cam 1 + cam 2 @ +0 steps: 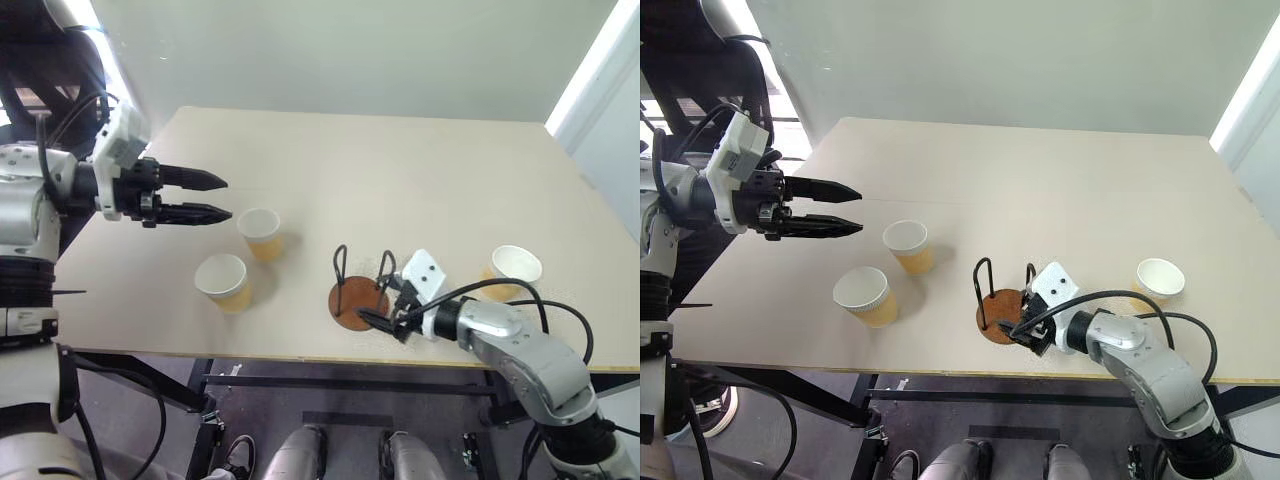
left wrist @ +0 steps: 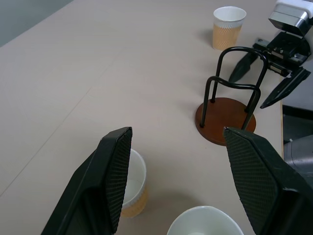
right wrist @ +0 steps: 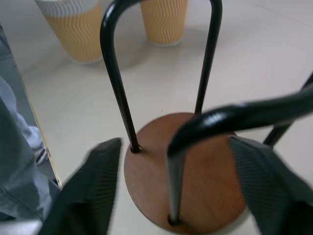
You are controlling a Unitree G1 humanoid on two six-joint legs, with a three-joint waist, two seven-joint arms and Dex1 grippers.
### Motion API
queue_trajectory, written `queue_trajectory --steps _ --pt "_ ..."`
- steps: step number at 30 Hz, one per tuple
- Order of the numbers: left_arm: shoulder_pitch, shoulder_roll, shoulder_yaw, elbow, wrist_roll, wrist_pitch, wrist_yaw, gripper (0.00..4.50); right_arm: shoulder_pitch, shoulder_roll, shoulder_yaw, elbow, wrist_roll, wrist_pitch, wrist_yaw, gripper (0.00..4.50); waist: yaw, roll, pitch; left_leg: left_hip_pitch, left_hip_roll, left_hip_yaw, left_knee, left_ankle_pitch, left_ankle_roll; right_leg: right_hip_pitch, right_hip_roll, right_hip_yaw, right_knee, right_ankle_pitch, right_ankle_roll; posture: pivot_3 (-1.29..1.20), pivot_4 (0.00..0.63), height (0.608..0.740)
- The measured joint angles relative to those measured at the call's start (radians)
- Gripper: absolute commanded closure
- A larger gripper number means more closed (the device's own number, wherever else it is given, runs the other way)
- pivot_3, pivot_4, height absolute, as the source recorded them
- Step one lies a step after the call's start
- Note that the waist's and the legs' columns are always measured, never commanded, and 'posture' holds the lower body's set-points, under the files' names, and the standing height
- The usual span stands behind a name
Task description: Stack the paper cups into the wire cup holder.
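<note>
Wire cup holder (image 1: pixel 357 292) stands empty near the table's (image 1: pixel 400 170) front edge, brown disc base, two dark wire loops upright. Right gripper (image 1: pixel 381 307) sits at the holder's right side, fingers partly open either side of the right wire loop, gripping nothing; in the right wrist view the loops and disc lie between its open fingers. Three paper cups, all upright on the table, none stacked: one (image 1: pixel 261 234) left of the holder, one (image 1: pixel 223 282) nearer the front edge beside it, one (image 1: pixel 514 271) well right of the holder, behind the right arm. Left gripper (image 1: pixel 218 196) hovers above the table left of the two left cups, fingers apart, empty. Step looks like the start of stacking: holder positioned, no cup picked. Next move probably calls for the right gripper to leave the holder and go to the cup on the right. No readable brand, label or writing anywhere.
</note>
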Motion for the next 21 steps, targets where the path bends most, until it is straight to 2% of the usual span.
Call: queue_trajectory --steps 3,7,11,15,19,21 --pt "-0.014 -0.003 -0.003 0.001 0.002 0.0 0.0 1.32 0.0 -0.05 -0.001 -0.001 0.002 0.003 0.021 0.36 0.001 0.0 0.0 0.0 0.0 0.0 0.0 0.0 0.0 0.0 0.0 0.0 0.0 0.0 0.0 0.0 0.15 0.74" --pt "-0.039 -0.009 -0.007 0.02 0.003 -0.007 -0.001 1.32 0.018 -0.22 -0.057 -0.062 0.026 0.05 0.094 0.36 0.004 0.0 0.0 -0.001 0.0 0.0 0.0 0.0 0.0 0.0 0.0 0.0 -0.001 0.0 0.0 0.0 0.15 0.74" --pt "-0.057 -0.016 -0.008 0.039 -0.004 -0.019 -0.002 1.32 0.084 -0.411 -0.215 -0.155 0.092 0.107 0.196 0.36 0.007 -0.001 0.0 -0.001 0.0 0.0 -0.002 -0.001 0.0 0.0 0.0 0.0 -0.001 -0.003 0.0 0.0 0.15 0.74" --pt "-0.072 -0.024 -0.008 0.04 -0.037 -0.019 -0.003 1.32 0.137 -0.548 -0.387 -0.217 0.164 0.149 0.299 0.36 0.007 -0.002 0.001 -0.001 0.0 0.0 -0.004 -0.001 -0.001 -0.001 0.0 0.0 -0.001 -0.005 0.001 0.0 0.15 0.74" --pt "-0.101 -0.026 -0.011 0.043 -0.058 -0.026 -0.003 1.32 0.152 -0.719 -0.564 -0.171 0.177 0.12 0.437 0.36 0.006 -0.002 0.001 -0.002 0.0 0.0 -0.004 -0.003 -0.001 -0.002 0.0 0.001 -0.001 -0.007 0.002 0.0 0.15 0.74" --pt "-0.102 -0.029 -0.019 0.044 -0.061 -0.032 -0.003 1.32 0.155 -0.77 -0.6 -0.104 0.146 0.067 0.477 0.36 0.006 -0.002 0.0 -0.001 0.0 0.0 -0.005 -0.004 -0.001 -0.002 0.0 0.001 -0.001 -0.008 0.002 0.0 0.15 0.74"
